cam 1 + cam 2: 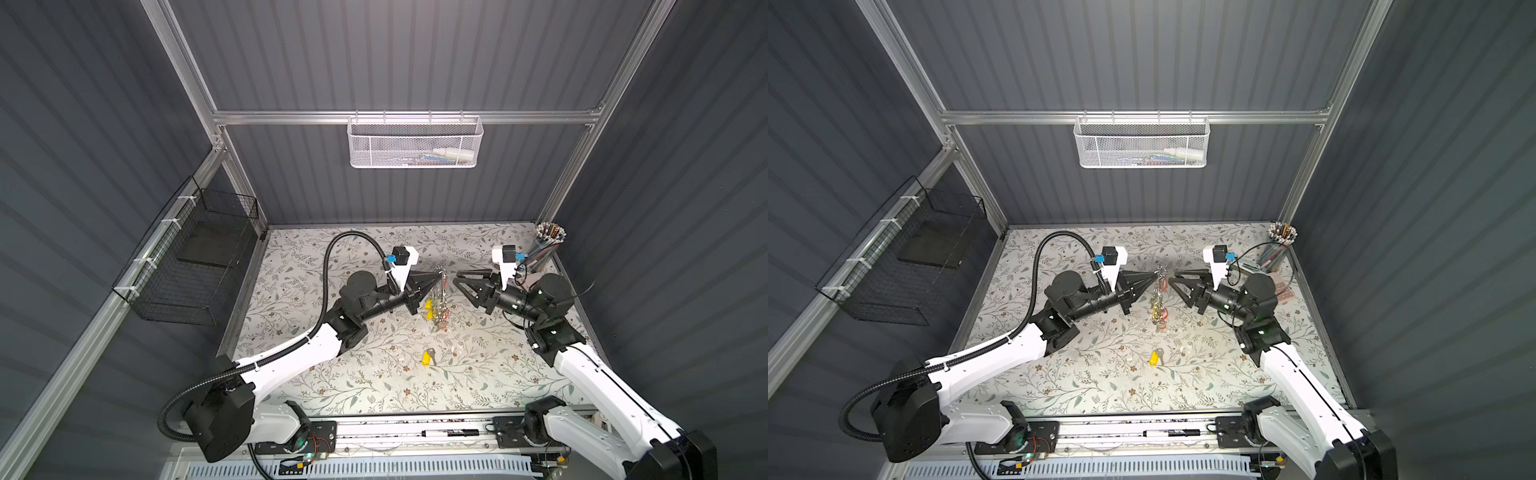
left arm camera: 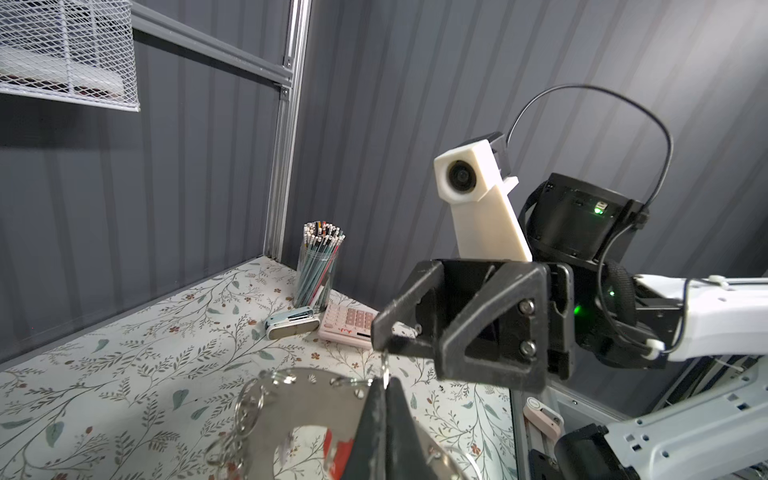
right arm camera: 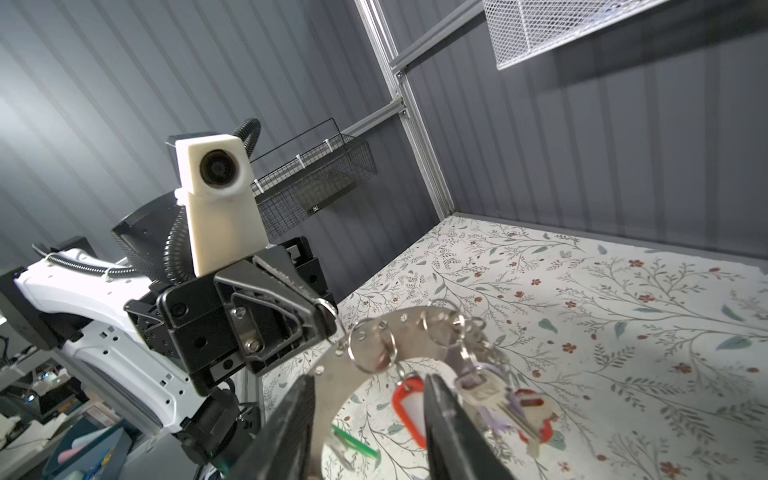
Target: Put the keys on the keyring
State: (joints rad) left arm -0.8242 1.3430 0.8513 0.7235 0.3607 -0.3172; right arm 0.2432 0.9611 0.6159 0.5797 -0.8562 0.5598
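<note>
The keyring (image 3: pixel 407 334), a flat grey metal hoop hung with split rings, hangs in the air mid-table in both top views (image 1: pixel 441 284) (image 1: pixel 1159 286). My left gripper (image 2: pixel 386 384) (image 1: pixel 435 275) is shut on a small split ring at the keyring's rim. Keys with red (image 3: pixel 409 401), purple (image 3: pixel 486 390) and green (image 3: pixel 357 442) tags dangle from it. My right gripper (image 3: pixel 370 378) (image 1: pixel 456 278) stands open just to the right of the keyring, with nothing between its fingers. One key with a yellow tag (image 1: pixel 428 356) (image 1: pixel 1155 357) lies loose on the floral table.
A pencil cup (image 1: pixel 548 245) stands at the back right corner, with a pink calculator (image 2: pixel 349 322) and a small white device (image 2: pixel 291 322) beside it. A white mesh basket (image 1: pixel 415 143) hangs on the back wall, a black wire basket (image 1: pixel 195 266) on the left wall. A marker (image 1: pixel 451 433) lies on the front rail.
</note>
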